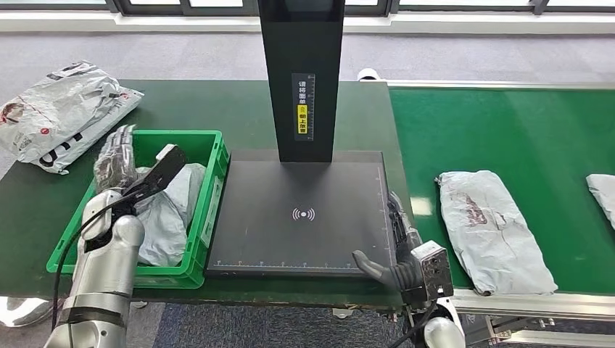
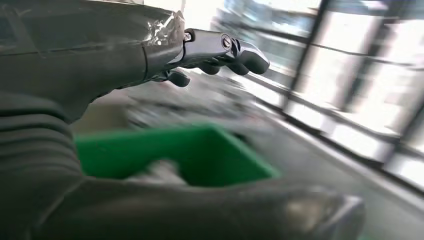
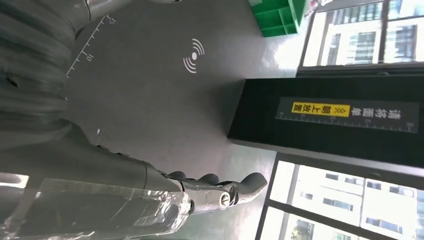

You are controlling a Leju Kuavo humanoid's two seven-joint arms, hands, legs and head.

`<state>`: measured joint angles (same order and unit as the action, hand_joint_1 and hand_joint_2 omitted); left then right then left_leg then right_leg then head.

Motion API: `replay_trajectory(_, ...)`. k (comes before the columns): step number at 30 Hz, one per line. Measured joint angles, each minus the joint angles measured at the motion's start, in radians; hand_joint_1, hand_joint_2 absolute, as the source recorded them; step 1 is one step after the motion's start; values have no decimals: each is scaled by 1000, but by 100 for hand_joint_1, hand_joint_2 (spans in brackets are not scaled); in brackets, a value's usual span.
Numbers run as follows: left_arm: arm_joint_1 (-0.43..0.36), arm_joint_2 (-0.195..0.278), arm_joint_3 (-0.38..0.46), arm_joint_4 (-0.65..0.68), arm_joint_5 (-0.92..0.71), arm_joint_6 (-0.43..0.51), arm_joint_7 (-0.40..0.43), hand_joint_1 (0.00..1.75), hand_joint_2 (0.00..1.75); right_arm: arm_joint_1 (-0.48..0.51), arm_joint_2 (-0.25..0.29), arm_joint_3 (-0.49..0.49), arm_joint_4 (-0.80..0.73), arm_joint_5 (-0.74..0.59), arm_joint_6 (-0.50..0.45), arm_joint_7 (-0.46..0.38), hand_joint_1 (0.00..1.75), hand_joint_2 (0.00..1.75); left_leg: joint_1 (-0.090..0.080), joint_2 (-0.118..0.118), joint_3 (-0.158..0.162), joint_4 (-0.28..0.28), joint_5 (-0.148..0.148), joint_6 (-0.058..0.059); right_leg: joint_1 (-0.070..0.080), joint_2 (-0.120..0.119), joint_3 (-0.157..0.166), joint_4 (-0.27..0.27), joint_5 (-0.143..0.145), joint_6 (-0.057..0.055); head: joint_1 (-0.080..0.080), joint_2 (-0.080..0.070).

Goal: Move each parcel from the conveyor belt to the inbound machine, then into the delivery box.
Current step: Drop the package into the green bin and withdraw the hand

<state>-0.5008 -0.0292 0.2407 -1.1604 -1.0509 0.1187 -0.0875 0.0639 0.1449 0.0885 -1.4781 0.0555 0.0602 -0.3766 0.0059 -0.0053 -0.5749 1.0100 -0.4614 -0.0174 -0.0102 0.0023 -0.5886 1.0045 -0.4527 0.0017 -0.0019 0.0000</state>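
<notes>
A grey plastic parcel (image 1: 493, 228) lies on the green conveyor belt (image 1: 508, 130), with the corner of another parcel (image 1: 603, 192) at the right edge. The inbound machine's black scan plate (image 1: 301, 214) is bare under its black column (image 1: 302, 80). A grey parcel (image 1: 170, 210) lies inside the green delivery box (image 1: 207, 210). My left hand (image 1: 120, 159) hovers over the box's left side, fingers spread, holding nothing. My right hand (image 1: 395, 250) stands open at the plate's front right corner, fingers extended (image 3: 220, 192) beside the plate.
A white and grey parcel (image 1: 62, 112) lies on the green table at the far left, behind the box. The table's front edge runs just below the box and plate. Windows line the far wall.
</notes>
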Motion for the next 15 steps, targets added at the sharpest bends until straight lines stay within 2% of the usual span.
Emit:
replay_trajectory(2,10,-16,6,-47,440,-136,-205,0,175,5,-7,0,0,-15,1,-8,0,175,0,0,-1,0,0,0,-1,0,0,0,0,0,0,0)
replay_trajectory(3,14,-23,7,-69,675,-199,-247,0,175,3,-10,0,1,-20,2,-10,0,175,0,1,-1,0,-1,0,-1,1,-1,0,0,0,0,0)
replay_trajectory(5,17,-35,7,-101,1066,-275,-246,0,175,-3,-14,0,4,-27,3,-12,0,175,0,3,0,0,-1,0,-1,2,-1,0,0,0,0,0)
replay_trajectory(6,18,-39,8,-111,1200,-301,-227,0,175,-6,-16,0,6,-30,3,-12,0,175,0,4,0,0,-1,0,-1,3,-1,0,0,0,0,0)
replay_trajectory(9,21,-48,16,-124,1351,-383,-172,0,175,-18,-20,0,16,-35,-4,-12,0,175,0,2,0,0,-1,0,0,1,-1,0,0,0,0,0)
replay_trajectory(11,25,-52,20,-125,1366,-420,-151,0,175,-27,-22,0,25,-39,-10,-12,0,175,0,1,0,0,0,0,0,0,0,0,0,0,0,0)
replay_trajectory(15,30,-59,21,-126,1378,-431,-145,0,175,-35,-25,0,38,-42,-12,-12,0,175,0,1,0,0,0,-1,1,0,-1,0,0,-1,0,0)
